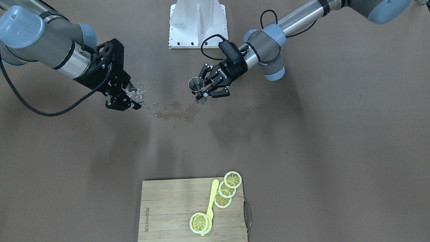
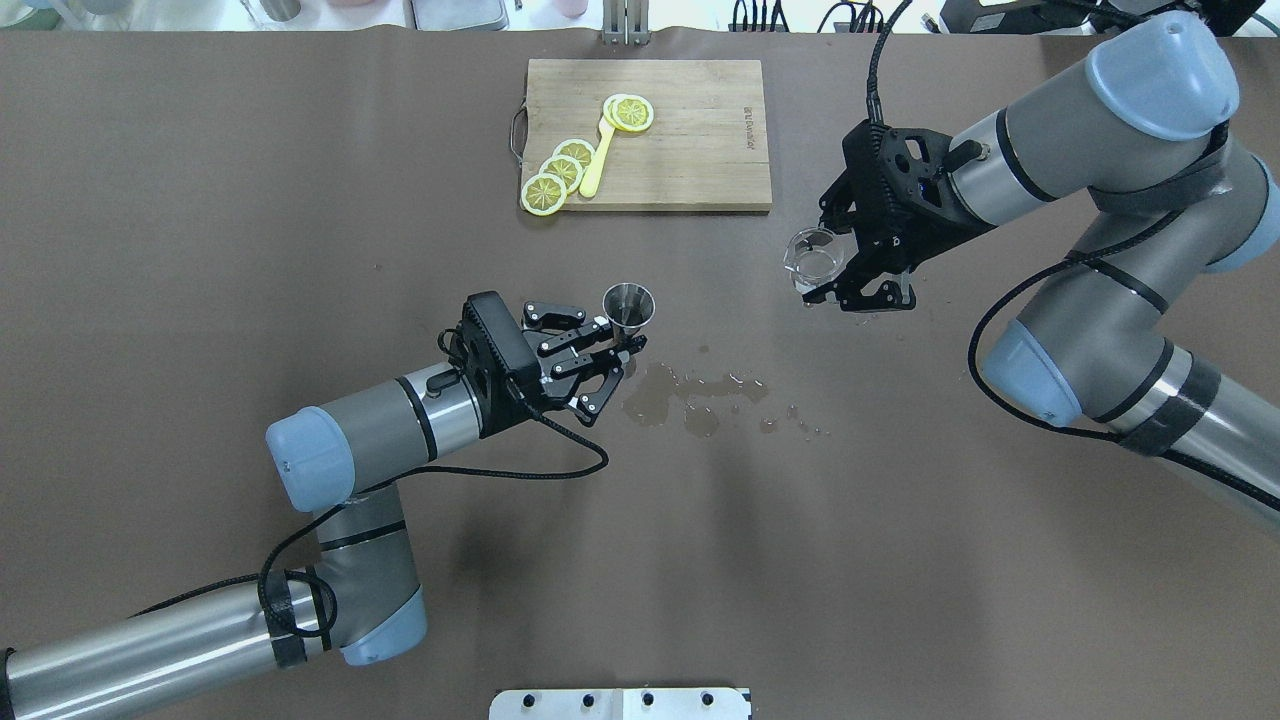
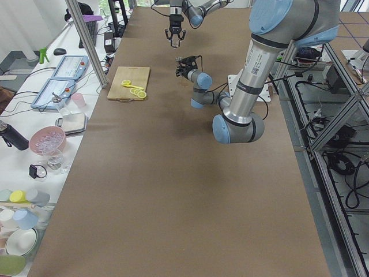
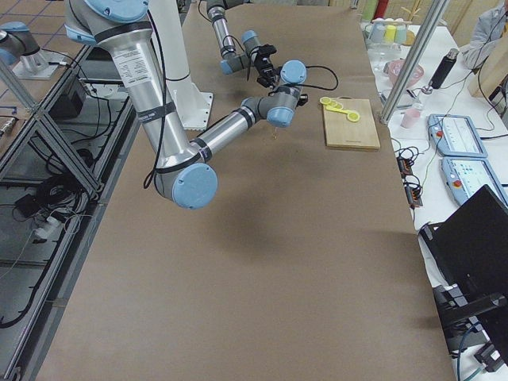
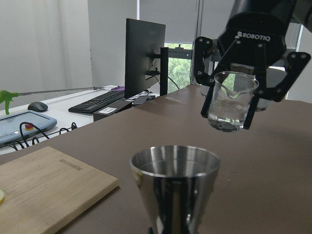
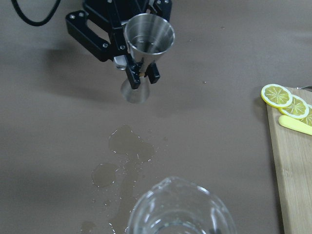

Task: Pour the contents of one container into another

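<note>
I rate the beaker fragile, slippery — right gripper clamps it mid-wall; left gripper, at 9 o'clock, pinches the jigger waist.

Clear beaker; silver jigger; yellow lemon slices

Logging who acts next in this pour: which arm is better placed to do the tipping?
Right, likely. The right gripper holds the glass beaker upright with liquid inside, apart from the steel jigger. The left gripper holds that jigger by its waist, mouth up, ready to receive.
</note>
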Action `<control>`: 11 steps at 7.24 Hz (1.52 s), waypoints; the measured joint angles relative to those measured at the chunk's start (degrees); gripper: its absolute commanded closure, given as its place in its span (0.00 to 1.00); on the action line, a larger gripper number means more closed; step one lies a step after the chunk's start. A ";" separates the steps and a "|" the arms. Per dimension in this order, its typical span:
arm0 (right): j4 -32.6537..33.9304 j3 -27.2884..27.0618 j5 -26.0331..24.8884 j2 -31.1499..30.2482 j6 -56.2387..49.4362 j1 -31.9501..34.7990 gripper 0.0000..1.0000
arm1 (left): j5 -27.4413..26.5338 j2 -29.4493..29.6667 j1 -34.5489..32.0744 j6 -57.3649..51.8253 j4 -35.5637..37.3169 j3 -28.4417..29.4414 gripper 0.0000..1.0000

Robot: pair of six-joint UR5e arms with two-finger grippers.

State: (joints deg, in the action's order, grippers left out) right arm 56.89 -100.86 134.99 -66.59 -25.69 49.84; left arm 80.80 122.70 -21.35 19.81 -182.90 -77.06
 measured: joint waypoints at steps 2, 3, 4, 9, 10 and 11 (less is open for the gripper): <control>2.13 -1.11 -0.02 -0.86 -1.62 1.67 1.00 | 0.15 -0.08 0.80 -0.70 -2.49 0.38 1.00; 2.23 -1.13 0.02 -1.37 -2.12 2.67 1.00 | 0.20 -0.05 0.91 -0.75 -2.82 0.27 1.00; 2.22 -1.25 0.02 -1.84 -2.30 3.25 1.00 | 0.23 -0.03 1.01 -0.79 -2.96 0.04 1.00; 2.85 -2.43 -0.59 -1.13 -1.94 3.50 1.00 | 0.20 -0.01 2.28 -1.73 -4.83 0.27 1.00; 2.89 -2.84 -0.56 -1.27 -1.87 3.61 1.00 | 0.09 0.02 2.32 -2.13 -4.84 0.34 1.00; 3.04 -3.40 -0.70 -1.45 -1.75 3.65 1.00 | 0.02 0.03 2.34 -2.30 -4.84 0.45 1.00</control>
State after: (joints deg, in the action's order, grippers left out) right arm 59.93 -104.25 134.29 -68.04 -27.44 53.49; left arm 80.82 122.73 -19.00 17.50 -187.74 -76.61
